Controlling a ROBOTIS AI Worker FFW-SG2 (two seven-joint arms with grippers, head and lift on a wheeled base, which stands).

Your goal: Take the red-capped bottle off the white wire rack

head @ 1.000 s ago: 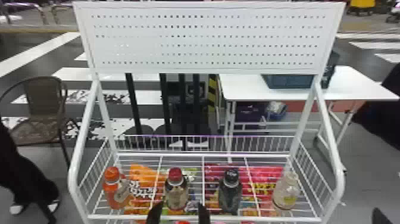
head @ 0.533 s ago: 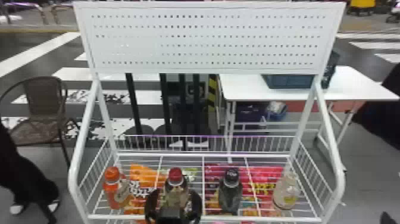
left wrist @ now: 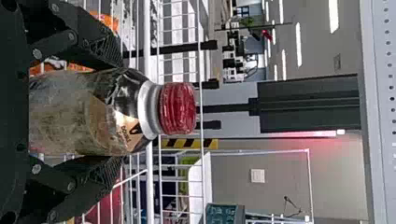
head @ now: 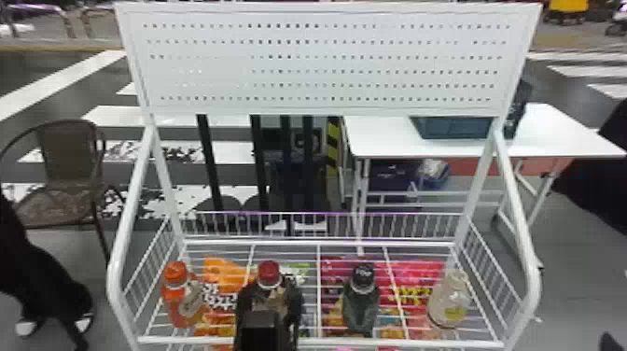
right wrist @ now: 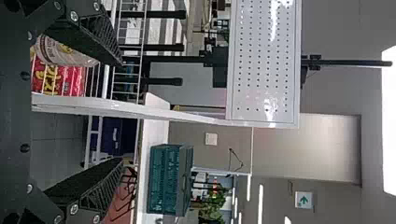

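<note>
Red-capped bottle (left wrist: 60, 112) — dark-lettered tan label (left wrist: 105, 123)

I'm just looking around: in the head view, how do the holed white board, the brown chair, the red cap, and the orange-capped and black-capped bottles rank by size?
1. White board
2. Brown chair
3. Orange-capped bottle and black-capped bottle: too alike to rank
4. Red cap
</note>
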